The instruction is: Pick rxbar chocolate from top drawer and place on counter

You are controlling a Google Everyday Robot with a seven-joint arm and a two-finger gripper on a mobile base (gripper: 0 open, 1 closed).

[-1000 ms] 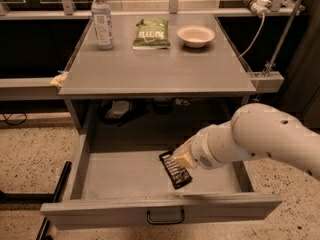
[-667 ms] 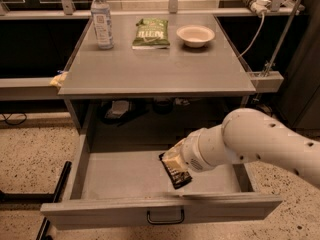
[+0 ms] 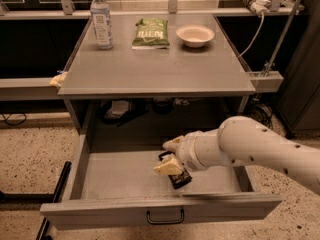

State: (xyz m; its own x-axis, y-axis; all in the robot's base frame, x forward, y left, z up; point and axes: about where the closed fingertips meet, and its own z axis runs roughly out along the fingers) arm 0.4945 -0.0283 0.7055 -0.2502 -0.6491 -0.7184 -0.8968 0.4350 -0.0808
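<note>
Rxbar chocolate (image 3: 181, 179) lies flat on the floor of the top drawer (image 3: 120, 178), right of its middle and near its front wall. It is likely light, thin and slick-wrapped, best pinched across its narrow width. The gripper (image 3: 169, 155), fingers (image 3: 168, 167) spread, straddles the bar's rear end. A second ago it already hung over the bar's rear end, covering part of the wrapper; the bar itself has not shifted.

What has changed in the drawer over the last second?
The gripper and its arm have shifted slightly toward the picture's left over the top drawer, covering more of the rxbar chocolate. The bar lies about where it was; it is not gripped. The bottle, green bag and bowl on the counter have not moved.
</note>
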